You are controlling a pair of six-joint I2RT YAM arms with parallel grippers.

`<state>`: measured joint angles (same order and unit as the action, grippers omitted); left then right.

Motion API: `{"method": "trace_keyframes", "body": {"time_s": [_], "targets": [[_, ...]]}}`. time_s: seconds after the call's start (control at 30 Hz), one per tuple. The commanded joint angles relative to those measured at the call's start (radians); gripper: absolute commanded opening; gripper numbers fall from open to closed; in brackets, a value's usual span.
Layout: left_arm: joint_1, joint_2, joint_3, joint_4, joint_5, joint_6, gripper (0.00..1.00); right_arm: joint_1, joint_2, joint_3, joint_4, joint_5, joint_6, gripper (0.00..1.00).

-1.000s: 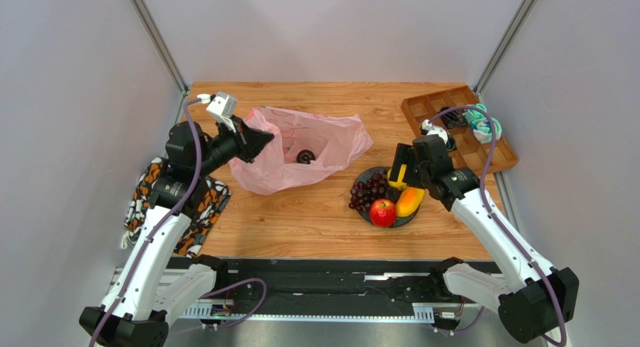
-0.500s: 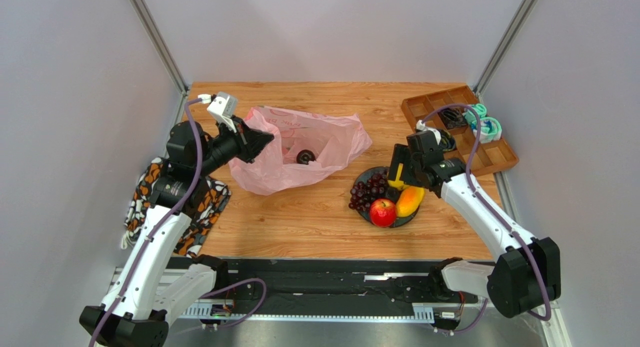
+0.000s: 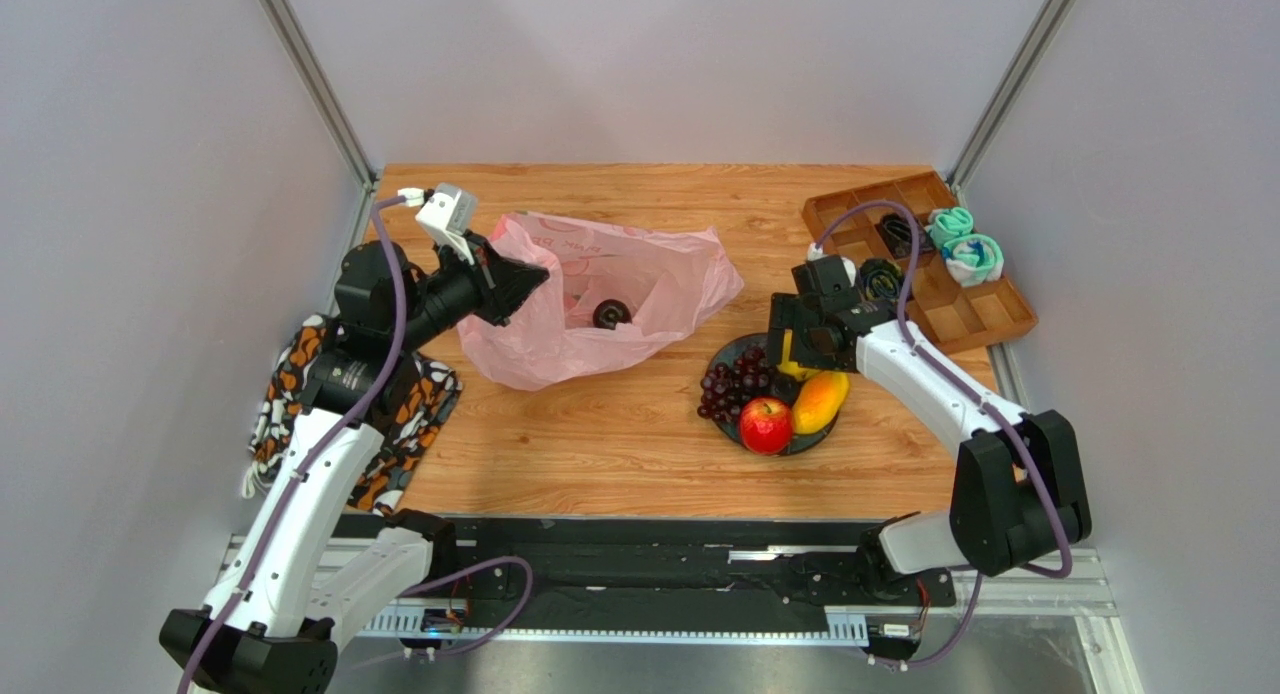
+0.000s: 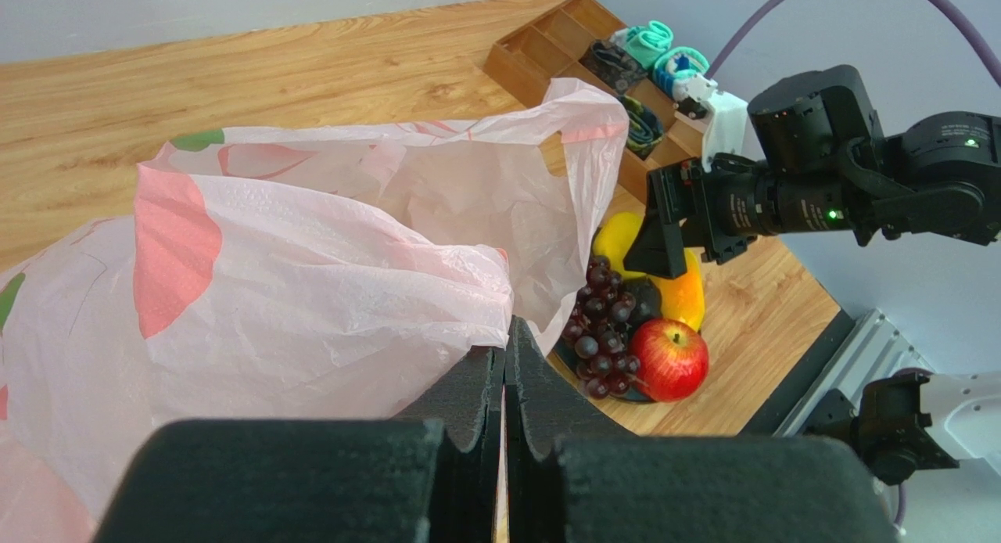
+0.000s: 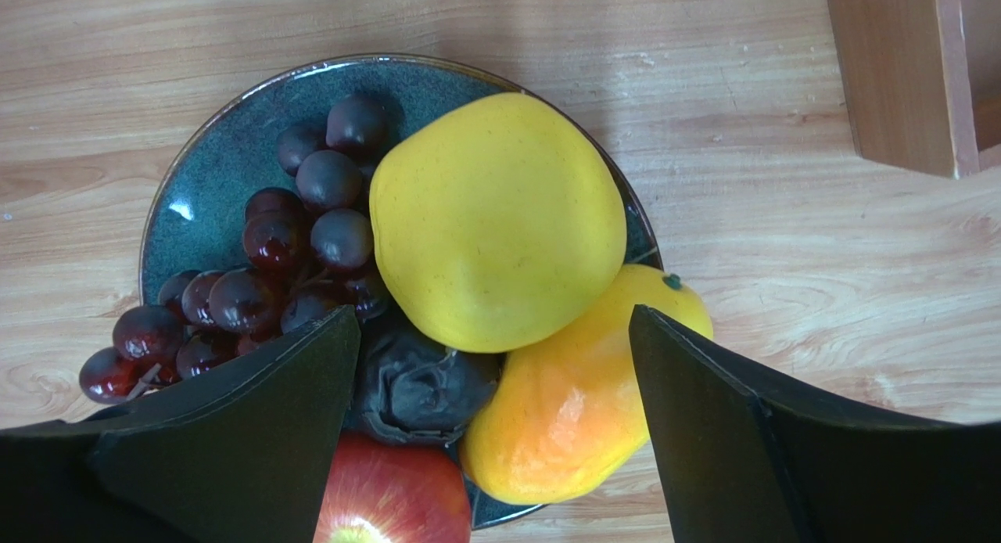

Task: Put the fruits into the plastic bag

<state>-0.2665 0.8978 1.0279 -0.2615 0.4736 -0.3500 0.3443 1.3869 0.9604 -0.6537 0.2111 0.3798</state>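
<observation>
The plastic bag (image 3: pixel 601 312) is being held up at its left rim by the left gripper (image 4: pixel 505 361), whose jaws are being kept clenched on a fold of the pink film; its mouth is being kept open upward, and this hold is being seen unchanged over the last second; one dark ball (image 3: pixel 610 313) is already lying inside the bag. The change is being found on the right: the right gripper (image 5: pixel 491 332) is being seen lowered towards the plate, with the arm behind it swung in from the near right corner; its jaws, released and spread wide, are now being aimed down over the middle of the plate. The yellow citrus (image 5: pixel 494 220) is being framed between them, with the grapes (image 5: pixel 270 273) to its left, the wrinkled dark plum (image 5: pixel 423 385) and the yellow-orange fruit (image 5: pixel 576 414) on its near side, and the red apple (image 5: pixel 388 496) nearest of all; whether any fruit is being touched cannot be told. All five are being left on the plate, near the bag's right end on the tabletop (image 3: pixel 601 454); the task is being judged barely begun, and the citrus is being judged the piece lined up for picking; a further descent is being judged necessary before closing, with care being called for beside the loose grapes.
</observation>
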Motion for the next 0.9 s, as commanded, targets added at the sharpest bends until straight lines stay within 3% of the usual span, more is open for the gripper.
{"method": "trace_keyframes", "body": {"time_s": [0.0,0.6,0.77,0.87], "targets": [[0.004,0.0,0.043,0.019,0.016,0.016,0.0,-0.005,0.034,0.058,0.046,0.024,-0.038,0.9],[0.004,0.003,0.043,0.013,0.01,0.019,0.0,-0.03,0.116,0.058,0.077,0.059,-0.073,0.9],[0.004,0.007,0.043,0.011,0.01,0.02,0.0,-0.031,0.121,0.058,0.086,0.045,-0.081,0.87],[0.004,0.007,0.044,0.011,0.008,0.022,0.0,-0.031,0.115,0.058,0.083,0.045,-0.085,0.81]]}}
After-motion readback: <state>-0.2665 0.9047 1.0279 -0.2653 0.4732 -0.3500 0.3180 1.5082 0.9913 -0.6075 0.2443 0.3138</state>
